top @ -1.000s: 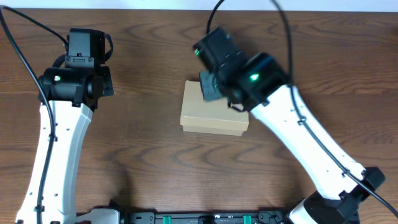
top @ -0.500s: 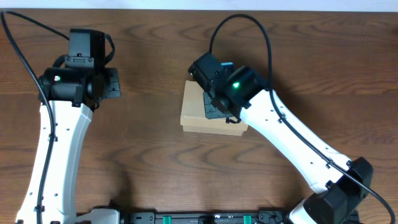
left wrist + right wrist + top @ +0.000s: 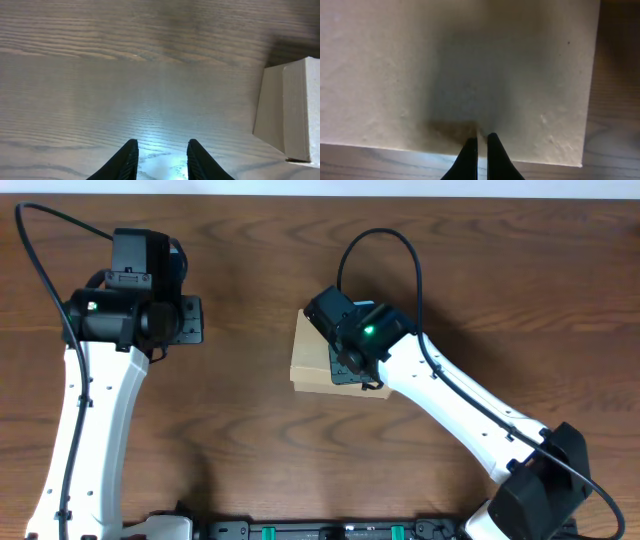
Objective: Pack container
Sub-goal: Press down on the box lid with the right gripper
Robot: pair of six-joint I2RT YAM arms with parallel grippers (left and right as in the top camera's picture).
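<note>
We see the right tool (image 3: 479, 149) fully closed. Its two black fingers (image 3: 468, 157) are pinched together with nothing between them, tips down on the lid of the small rectangular tan cardboard box (image 3: 470, 60), close to one long edge. A second ago this tool hung over the box's far edge. It has since come across and down onto the near part of the lid, and from overhead the right tool (image 3: 347, 366) and its white arm (image 3: 450, 420) now hide the box's right end. The tan cardboard box (image 3: 312, 358) lies about where it did — mid-worktop, flap lid shut and flat.

The left tool (image 3: 159, 159) stands open: two dark fingers with a clear gap, bare wood showing between them, holding nothing. From overhead the left tool (image 3: 188, 320) reaches a little further toward the box than before, yet is well apart from it. Its wrist view catches the box's pale end (image 3: 287, 115) at the right edge.

We count one box, two tools and two white arms, each trailing a black cable (image 3: 400, 250). The cardboard is matt and slightly pitted — plain, unmarked. The worktop (image 3: 250, 430) is dark brown with a streaked wood grain, and it shines just ahead of the left tool.
</note>
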